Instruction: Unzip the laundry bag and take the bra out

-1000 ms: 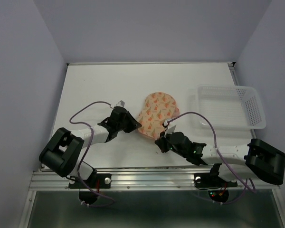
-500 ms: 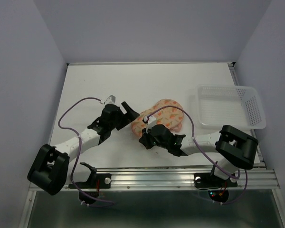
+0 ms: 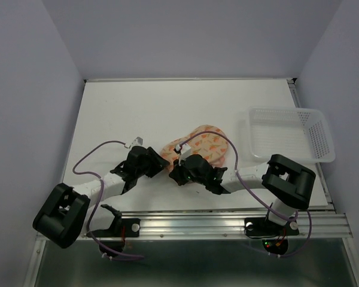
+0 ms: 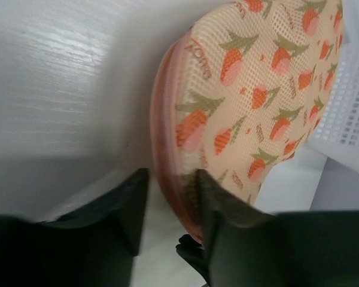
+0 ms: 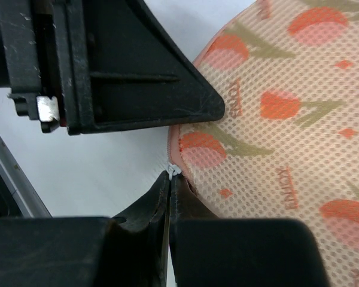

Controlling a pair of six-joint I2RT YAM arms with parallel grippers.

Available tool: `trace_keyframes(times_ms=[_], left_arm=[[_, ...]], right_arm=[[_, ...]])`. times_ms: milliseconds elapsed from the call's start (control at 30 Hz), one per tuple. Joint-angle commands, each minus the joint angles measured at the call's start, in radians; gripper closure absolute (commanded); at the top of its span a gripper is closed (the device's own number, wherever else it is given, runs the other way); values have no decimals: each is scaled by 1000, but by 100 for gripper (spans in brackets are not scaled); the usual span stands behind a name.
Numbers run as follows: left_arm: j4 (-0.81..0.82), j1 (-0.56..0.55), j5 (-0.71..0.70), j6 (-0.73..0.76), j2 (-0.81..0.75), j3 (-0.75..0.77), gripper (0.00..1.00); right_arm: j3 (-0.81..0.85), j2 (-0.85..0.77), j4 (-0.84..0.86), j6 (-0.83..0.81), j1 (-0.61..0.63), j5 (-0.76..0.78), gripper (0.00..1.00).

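The laundry bag (image 3: 206, 140), a peach mesh pouch printed with orange-red and green marks, lies mid-table with its near end lifted and curled. My left gripper (image 3: 161, 162) is at that near end. In the left wrist view, the bag (image 4: 257, 89) has its pink zip edge between the open jaws of the left gripper (image 4: 170, 200); the right finger (image 4: 218, 206) touches the mesh and a slim gap shows at the left finger. My right gripper (image 5: 170, 179) is shut on the small silver zip pull (image 5: 174, 170) at the bag's (image 5: 287, 119) edge. The bra is hidden.
A clear plastic mesh basket (image 3: 290, 134) stands at the right of the table, just beyond the bag. The two grippers sit very close together; the left gripper's black body (image 5: 107, 66) fills the top of the right wrist view. The metal front rail (image 3: 197, 218) lies on the near side of both grippers.
My right gripper has moved left with the zip pull, and the bag's near end has lifted and curled. The left gripper let go, opened wide, then narrowed around the bag's edge.
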Motion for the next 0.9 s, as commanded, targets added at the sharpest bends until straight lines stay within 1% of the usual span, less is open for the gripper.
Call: trace_keyframes(times_ms=[0,33,67,133,167,400,533,633,700,767,833,867], left_arm=[[97,-10,23,-7,27,20,62],[97,-10,20,-3,29,23,72],[97,-10,16,-1,31,28,87],[91,-10,3,7,31,34,99],[86,-11,0,11,31,38,100],[52,15,-20,65,89,87,100],[49,27,-26,102,133,118,100],[37,38,-21,145,187,170,100],[31,48,-17,166,215,222,100],[9,65,-12,198,251,285,95],[-24,77,-12,226,276,346,87],[-37,85,-12,232,278,365,74]], right_arm=[[7,-3,68,13,7,0,99],[3,-6,67,11,7,3,99],[-7,-15,67,14,7,10,99],[-39,-29,67,20,7,17,99],[-51,-46,67,22,7,22,99],[-201,-174,18,50,7,60,99],[-275,-288,-19,50,7,95,99],[-287,-307,-33,40,7,95,99],[-275,-290,-33,30,7,65,99],[-238,-247,-30,25,7,28,99],[-194,-210,-16,25,7,8,99],[-179,-189,-2,24,7,-1,99]])
